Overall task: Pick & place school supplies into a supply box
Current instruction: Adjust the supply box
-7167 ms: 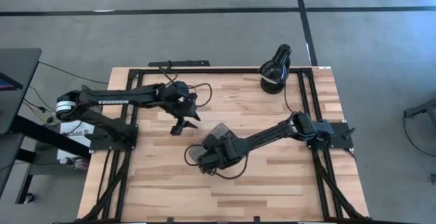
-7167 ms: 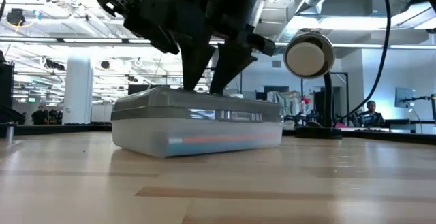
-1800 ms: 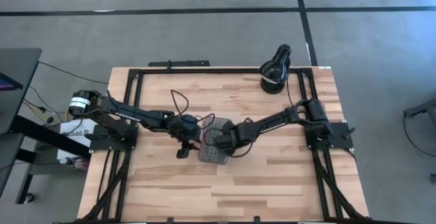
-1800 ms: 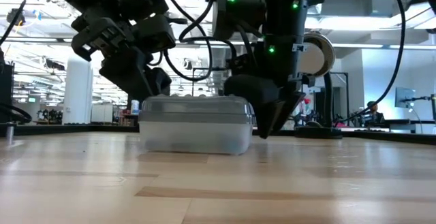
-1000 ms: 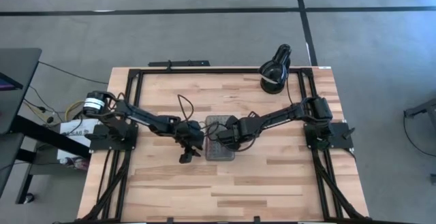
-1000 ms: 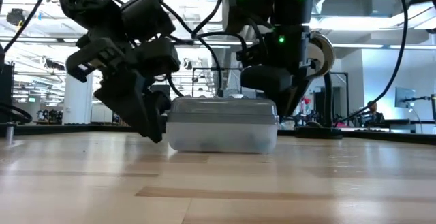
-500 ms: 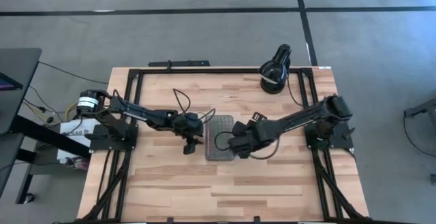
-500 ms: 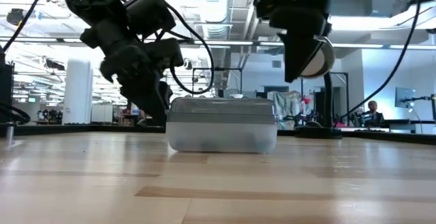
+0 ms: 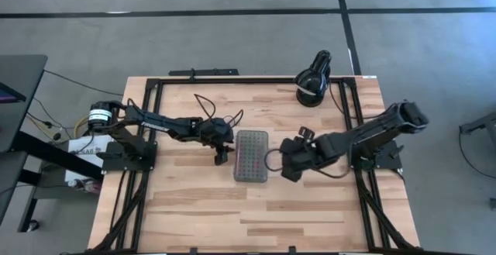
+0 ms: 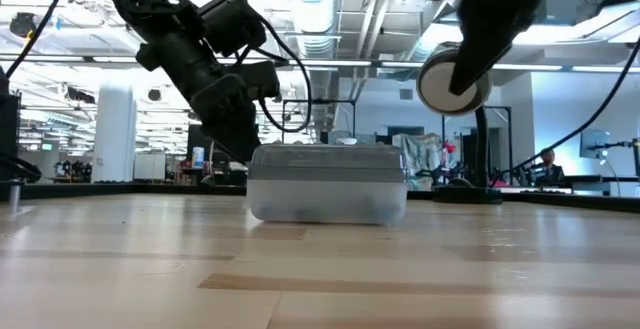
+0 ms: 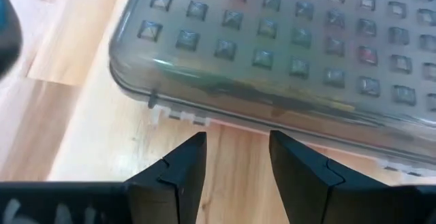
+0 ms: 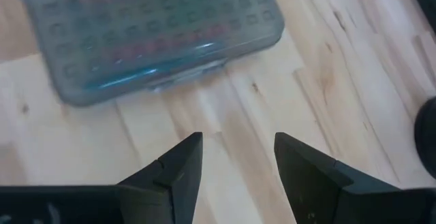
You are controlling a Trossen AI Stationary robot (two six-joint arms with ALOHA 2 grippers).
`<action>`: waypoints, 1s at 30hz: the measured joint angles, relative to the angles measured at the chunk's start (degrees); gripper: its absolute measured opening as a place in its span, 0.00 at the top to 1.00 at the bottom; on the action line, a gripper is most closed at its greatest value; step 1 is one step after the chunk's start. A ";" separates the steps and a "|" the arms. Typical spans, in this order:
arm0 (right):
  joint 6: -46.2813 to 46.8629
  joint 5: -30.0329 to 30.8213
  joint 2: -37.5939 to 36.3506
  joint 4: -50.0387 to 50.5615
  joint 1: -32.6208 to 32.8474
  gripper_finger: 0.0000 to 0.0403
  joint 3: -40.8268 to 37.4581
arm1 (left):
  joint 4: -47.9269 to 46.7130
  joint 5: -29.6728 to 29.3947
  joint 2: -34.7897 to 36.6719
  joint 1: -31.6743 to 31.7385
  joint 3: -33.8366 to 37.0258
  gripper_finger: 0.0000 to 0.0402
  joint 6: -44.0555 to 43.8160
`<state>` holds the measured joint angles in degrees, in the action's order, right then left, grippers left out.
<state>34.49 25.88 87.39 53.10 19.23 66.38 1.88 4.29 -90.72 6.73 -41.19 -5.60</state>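
The supply box (image 9: 251, 156), a clear case with a grey dotted lid, lies shut and flat on its bottom at the table's middle. Coloured shapes, the school supplies (image 12: 163, 40), show dimly through the lid. My left gripper (image 9: 220, 159) hangs open just left of the box, its fingers (image 11: 187, 159) pointing slantwise down at the box's long left side (image 11: 225, 108) without touching it. My right gripper (image 9: 287, 171) stands open to the right of the box and higher, clear of it; its wrist view shows the box (image 12: 150, 33) ahead of the fingertips.
A black round desk lamp (image 9: 312, 80) stands at the table's far right corner, its cable running along the right side. Bare wooden tabletop (image 9: 248, 216) lies near the front edge. Black frame rails (image 9: 124, 201) border the table.
My right gripper has drawn back from the box toward the table's right edge and risen well above it. My left gripper has come down beside the box's left side, tipping. The box has stayed in place.
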 joint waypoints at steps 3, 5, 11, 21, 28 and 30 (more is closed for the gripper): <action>0.63 -0.02 -1.25 -0.02 1.88 0.56 -1.66 | -0.96 1.95 0.00 -0.17 -0.04 0.61 -1.64; 1.32 -0.08 -1.33 -0.17 2.74 0.56 -2.91 | -1.52 3.23 0.00 -1.24 -0.04 0.61 -2.54; 5.68 -0.45 -1.26 -1.00 3.64 0.56 -7.20 | -0.80 1.34 0.00 -6.26 -0.04 0.61 -4.21; 6.51 -0.43 -1.26 -3.08 2.99 0.56 -8.56 | 1.39 -0.64 -0.02 -8.01 -0.04 0.61 -6.24; 6.44 -0.41 -1.26 -3.06 1.89 0.56 -8.56 | 2.05 -0.72 -0.02 -8.71 -0.04 0.61 -6.53; 6.16 -0.41 -1.26 -3.00 1.59 0.56 -8.56 | 2.09 -0.69 -0.02 -8.99 -0.04 0.61 -6.68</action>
<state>40.65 25.47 86.13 50.10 20.82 57.82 3.97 3.60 -90.74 -2.26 -41.23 -12.27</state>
